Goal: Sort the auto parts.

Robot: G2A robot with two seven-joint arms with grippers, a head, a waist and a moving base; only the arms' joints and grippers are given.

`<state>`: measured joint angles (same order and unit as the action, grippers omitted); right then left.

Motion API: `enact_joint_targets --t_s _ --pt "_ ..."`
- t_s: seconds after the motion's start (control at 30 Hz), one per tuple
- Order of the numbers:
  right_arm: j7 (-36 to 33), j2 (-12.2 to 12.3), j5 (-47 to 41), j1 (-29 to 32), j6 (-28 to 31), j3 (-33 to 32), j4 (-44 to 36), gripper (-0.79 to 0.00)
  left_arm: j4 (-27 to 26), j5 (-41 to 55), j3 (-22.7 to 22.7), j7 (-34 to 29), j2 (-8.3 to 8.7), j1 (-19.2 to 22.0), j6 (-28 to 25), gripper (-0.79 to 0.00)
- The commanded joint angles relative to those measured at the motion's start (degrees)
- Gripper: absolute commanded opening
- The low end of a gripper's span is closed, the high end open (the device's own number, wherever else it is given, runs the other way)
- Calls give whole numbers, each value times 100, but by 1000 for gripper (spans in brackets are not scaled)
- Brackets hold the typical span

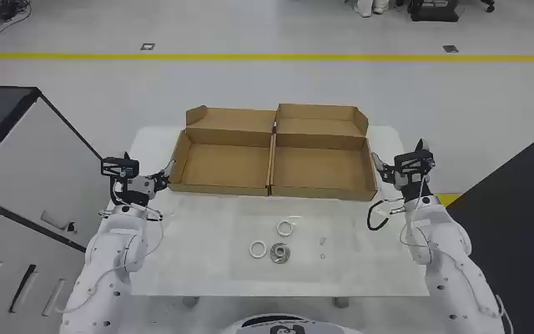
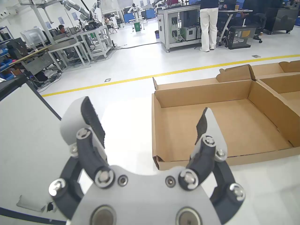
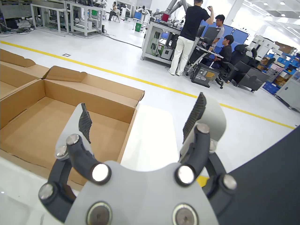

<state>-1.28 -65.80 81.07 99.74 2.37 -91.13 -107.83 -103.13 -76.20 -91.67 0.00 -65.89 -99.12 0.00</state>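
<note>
left tool point(image 2: 146, 108) spread and empty beside the left box point(image 1: 224, 165), right tool point(image 3: 141, 101) same beside the right box point(image 1: 321, 169), auto parts point(image 1: 280, 253) loose in a shallow white tray on tabletop point(image 1: 192, 250) in front of both; likely risk: flat rings point(image 1: 285, 226) and tiny screws point(image 1: 322, 242) skid or slip out on a shallow pinch.

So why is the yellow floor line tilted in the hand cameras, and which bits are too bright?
Top view: the yellow line runs level, light is even. Left wrist view: the camera sits tilted, so the line slants; the table beyond the open left gripper glares white. Right wrist view: the line slants the other way; the table past the open right gripper glares too.
</note>
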Motion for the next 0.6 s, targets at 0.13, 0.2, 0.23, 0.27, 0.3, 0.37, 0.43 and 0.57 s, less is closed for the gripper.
enact_joint_targets --t_s 0.13,0.2,0.23,0.27,0.3,0.37,0.43,0.57 --pt "-528 59 86 92 905 -148 -617 0 0 0 0 0 0 0 0 0" --pt "-813 88 155 103 1247 -231 -805 0 0 0 0 0 0 0 0 0" --pt "-1017 96 101 114 1391 -246 -911 0 0 0 0 0 0 0 0 0" --pt "-1221 105 25 110 1552 -269 -1031 0 0 0 0 0 0 0 0 0" --pt "-1432 117 3 100 1698 -312 -1133 0 0 0 0 0 0 0 0 0" --pt "-1768 144 -63 70 2079 -361 -1329 0 0 0 0 0 0 0 0 0" --pt "-2073 172 -129 19 2436 -422 -1477 0 0 0 0 0 0 0 0 0" --pt "-2633 220 -274 -160 3007 -450 -1675 0 0 0 0 0 0 0 0 0"
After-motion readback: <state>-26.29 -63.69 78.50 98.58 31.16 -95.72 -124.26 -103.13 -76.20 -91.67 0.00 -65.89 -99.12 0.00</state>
